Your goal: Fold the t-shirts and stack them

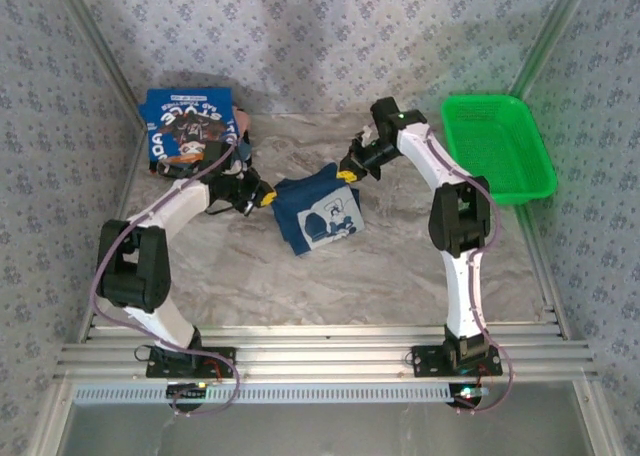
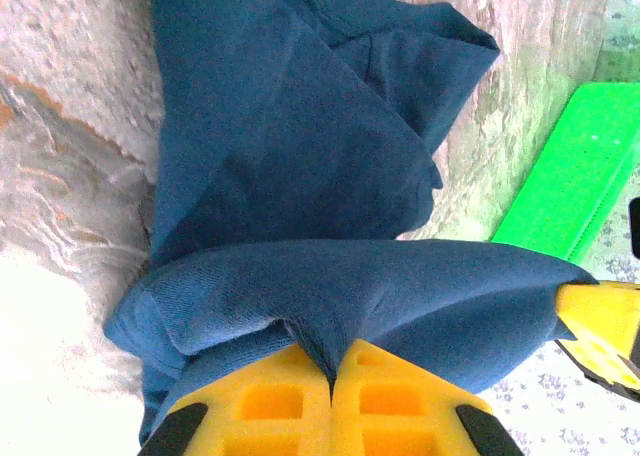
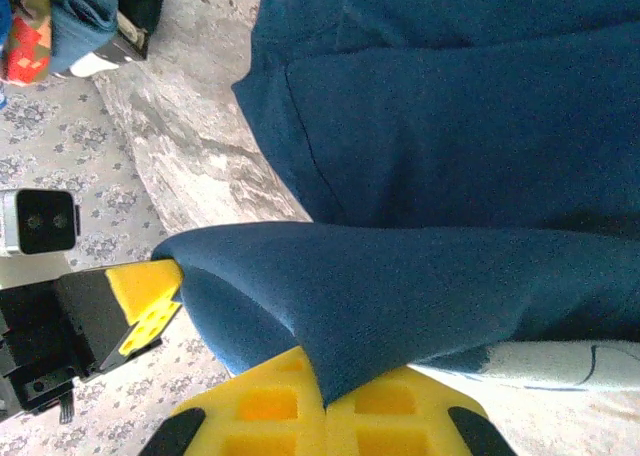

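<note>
At the middle of the marbled table (image 1: 400,266), the left gripper (image 1: 262,198) and right gripper (image 1: 347,174) each clamp a fold of the soft, rumpled navy t-shirt (image 1: 318,214); the brighter blue t-shirt (image 1: 188,126) lies folded square at its far-left corner.

Dark navy t-shirt (image 1: 318,216): partly folded, pale square cartoon print up, middle of table (image 1: 400,266), slightly left of centre; far edge doubled over, both ends lifted. Brighter blue t-shirt (image 1: 188,126): folded flat rectangle, white lettering and dark graphic up, far left corner.
</note>
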Motion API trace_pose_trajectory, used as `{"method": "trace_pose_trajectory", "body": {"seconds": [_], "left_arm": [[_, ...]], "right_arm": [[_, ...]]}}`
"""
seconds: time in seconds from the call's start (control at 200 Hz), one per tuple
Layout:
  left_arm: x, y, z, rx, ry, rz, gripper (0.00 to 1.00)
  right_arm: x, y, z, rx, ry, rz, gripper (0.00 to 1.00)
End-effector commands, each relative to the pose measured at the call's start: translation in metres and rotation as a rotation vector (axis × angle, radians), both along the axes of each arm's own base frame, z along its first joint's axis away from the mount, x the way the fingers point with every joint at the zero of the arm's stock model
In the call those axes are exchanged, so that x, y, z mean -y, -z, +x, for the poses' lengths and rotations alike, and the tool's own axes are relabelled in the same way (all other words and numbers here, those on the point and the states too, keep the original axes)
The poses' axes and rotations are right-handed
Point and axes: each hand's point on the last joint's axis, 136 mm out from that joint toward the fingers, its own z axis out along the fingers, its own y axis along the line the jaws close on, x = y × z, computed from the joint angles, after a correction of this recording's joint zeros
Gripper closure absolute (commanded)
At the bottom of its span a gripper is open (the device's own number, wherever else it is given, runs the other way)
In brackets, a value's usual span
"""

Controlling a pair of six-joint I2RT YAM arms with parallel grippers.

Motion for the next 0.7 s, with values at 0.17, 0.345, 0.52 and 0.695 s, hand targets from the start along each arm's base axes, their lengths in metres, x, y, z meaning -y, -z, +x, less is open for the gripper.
{"method": "trace_pose_trajectory", "body": {"seconds": [0.17, 0.345, 0.52, 0.695], "left_arm": [[-0.010, 0.011, 0.037, 0.044, 0.003, -0.012, 1.00], [-0.012, 0.032, 0.055, 0.026, -0.004, -0.009, 1.00], [-0.013, 0.039, 0.092, 0.066, -0.041, -0.054, 0.77], [-0.011, -0.009, 0.125, 0.189, -0.059, -0.083, 0.45]], "right_arm": [[0.000, 0.018, 0.030, -0.046, 0.062, 0.029, 1.00], [-0.004, 0.034, 0.051, -0.053, 0.098, 0.050, 0.99], [-0.008, 0.048, 0.087, -0.025, 0.166, 0.137, 0.72], [0.008, 0.026, 0.137, 0.095, 0.280, 0.224, 0.50]]}}
